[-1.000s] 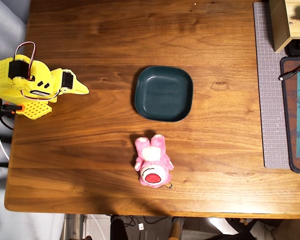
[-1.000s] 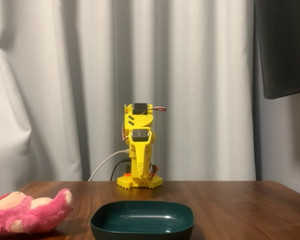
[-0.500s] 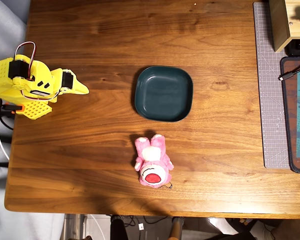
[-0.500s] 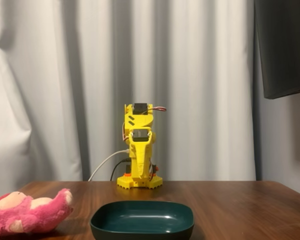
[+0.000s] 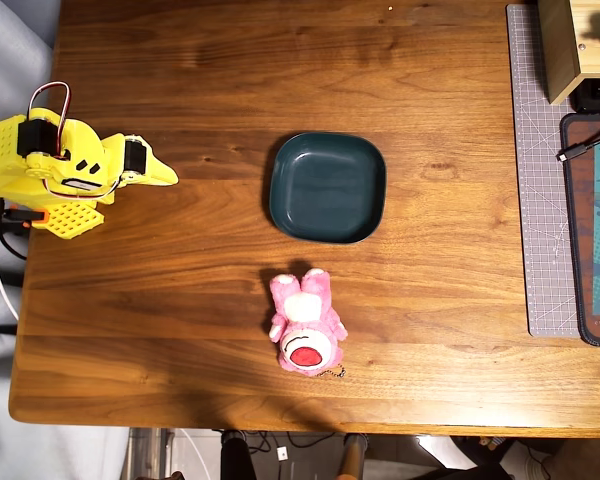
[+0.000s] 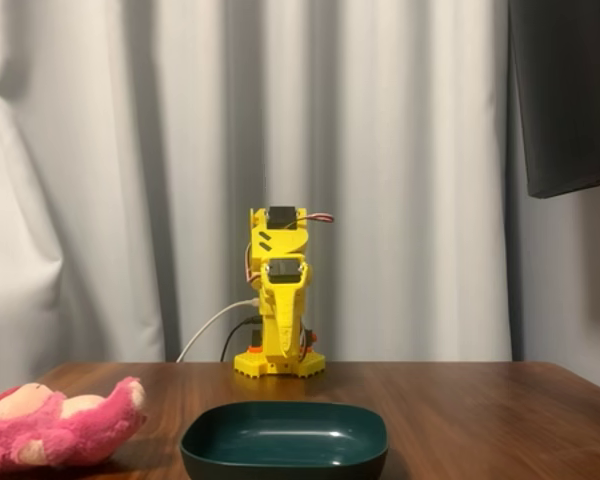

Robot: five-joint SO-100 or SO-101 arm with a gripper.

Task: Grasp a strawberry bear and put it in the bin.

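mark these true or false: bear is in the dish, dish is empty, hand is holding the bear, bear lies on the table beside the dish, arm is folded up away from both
1. The bear is in the dish. False: it lies on the table outside the dish.
2. The dish is empty. True.
3. The hand is holding the bear. False: it is at the table's left edge in the overhead view, far from the bear, holding nothing.
4. The bear lies on the table beside the dish. True; they are close, with a small gap.
5. The arm is folded up away from both. True.
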